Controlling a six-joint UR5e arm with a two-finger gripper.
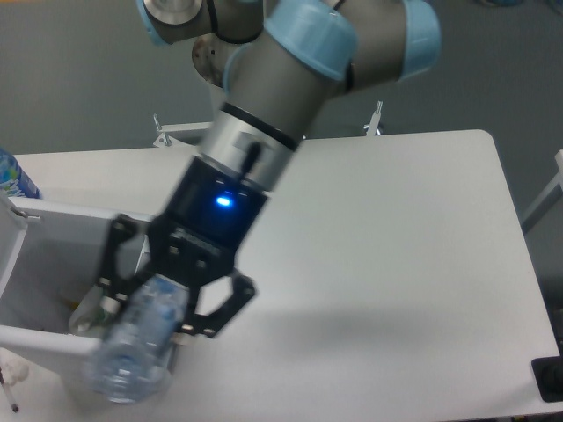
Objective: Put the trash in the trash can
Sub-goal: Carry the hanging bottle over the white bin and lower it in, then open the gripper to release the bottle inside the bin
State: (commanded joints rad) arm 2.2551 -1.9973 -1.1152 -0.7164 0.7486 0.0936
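White bench (396, 264) carries the trash can (35, 343) at left; over its near rim the pincer (163, 303) grips the clear bottle (136, 347), hiding only part of the crumpled paper (88, 312) inside.

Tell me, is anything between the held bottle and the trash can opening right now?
Nothing shows between them in the camera view: the bottle, clamped in the gripper, overlaps the trash can near rim, above its opening.

Your arm (264, 132) slants down to the left, its gripper (163, 303) clamped on the clear plastic bottle (136, 347).
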